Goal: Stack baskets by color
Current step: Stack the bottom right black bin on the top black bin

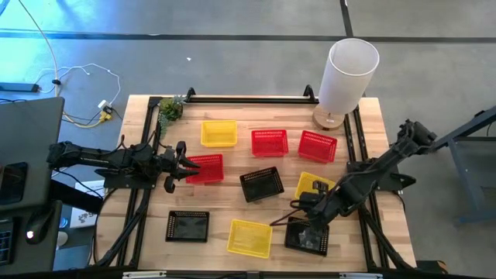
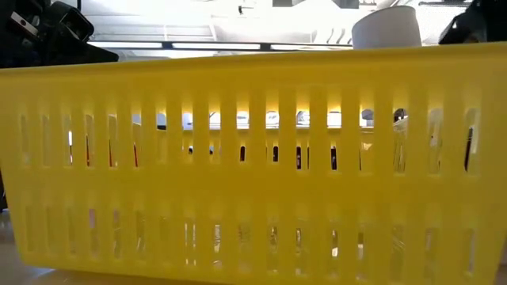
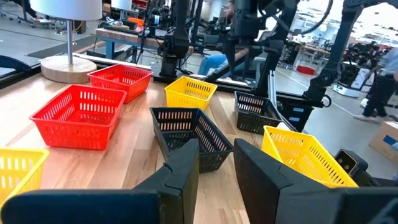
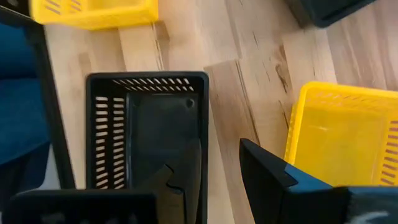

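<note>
Nine mesh baskets rest on their bases on the wooden table: red ones (image 1: 269, 142), (image 1: 318, 146), (image 1: 205, 168); yellow ones (image 1: 218, 132), (image 1: 314, 184), (image 1: 249, 237); black ones (image 1: 261, 184), (image 1: 187, 225), (image 1: 308, 235). My right gripper (image 4: 221, 168) is open and points down over the near-right black basket (image 4: 146, 130). One finger is above the basket's inside and the other above the table beside it, with the basket's side wall (image 4: 203, 118) between them. My left gripper (image 3: 216, 165) is open and level at the left, beside the left red basket, and holds nothing.
A tall white cylinder (image 1: 347, 74) on a round wooden foot stands at the far right corner. A small green plant (image 1: 170, 108) sits at the far left. Black rails (image 1: 248, 99) frame the tabletop. The near yellow basket (image 2: 253, 158) fills the low view.
</note>
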You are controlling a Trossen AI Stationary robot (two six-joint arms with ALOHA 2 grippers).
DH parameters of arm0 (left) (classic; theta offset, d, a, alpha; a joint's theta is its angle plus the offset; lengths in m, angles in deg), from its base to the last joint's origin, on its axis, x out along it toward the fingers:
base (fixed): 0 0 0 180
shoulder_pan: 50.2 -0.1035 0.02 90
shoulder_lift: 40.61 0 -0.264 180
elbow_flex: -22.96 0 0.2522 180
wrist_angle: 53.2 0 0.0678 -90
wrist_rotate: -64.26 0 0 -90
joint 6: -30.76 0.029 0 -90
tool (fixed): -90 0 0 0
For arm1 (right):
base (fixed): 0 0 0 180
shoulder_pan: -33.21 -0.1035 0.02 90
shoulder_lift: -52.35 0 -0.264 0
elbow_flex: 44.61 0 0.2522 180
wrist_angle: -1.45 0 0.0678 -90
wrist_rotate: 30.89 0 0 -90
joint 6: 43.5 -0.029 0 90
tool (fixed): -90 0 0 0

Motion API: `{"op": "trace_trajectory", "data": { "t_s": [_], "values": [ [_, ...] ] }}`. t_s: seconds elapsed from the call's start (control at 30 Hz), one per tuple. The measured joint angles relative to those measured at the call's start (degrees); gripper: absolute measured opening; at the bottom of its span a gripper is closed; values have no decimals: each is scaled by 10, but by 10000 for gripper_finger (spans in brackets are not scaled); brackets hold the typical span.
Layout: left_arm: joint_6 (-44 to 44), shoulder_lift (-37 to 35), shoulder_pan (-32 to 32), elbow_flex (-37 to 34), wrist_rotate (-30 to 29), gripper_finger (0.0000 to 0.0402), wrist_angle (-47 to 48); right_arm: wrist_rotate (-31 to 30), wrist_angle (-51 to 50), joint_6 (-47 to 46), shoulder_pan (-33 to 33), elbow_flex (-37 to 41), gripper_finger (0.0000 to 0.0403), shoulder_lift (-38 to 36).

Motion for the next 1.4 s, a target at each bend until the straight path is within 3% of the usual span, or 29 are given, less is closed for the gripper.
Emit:
{"op": "trace_trajectory", "data": {
  "t_s": [0.53, 1.13, 1.4],
  "values": [
    [0, 0, 0, 0, 0, 90, 2, 37, 28, -35, -2, 0, 99, 69],
    [0, 0, 0, 0, 0, 90, 2, 35, 36, -71, -5, 1, 99, 75],
    [0, 0, 0, 0, 0, 90, 2, 38, 45, -71, -6, 1, 99, 118]
  ]
}}
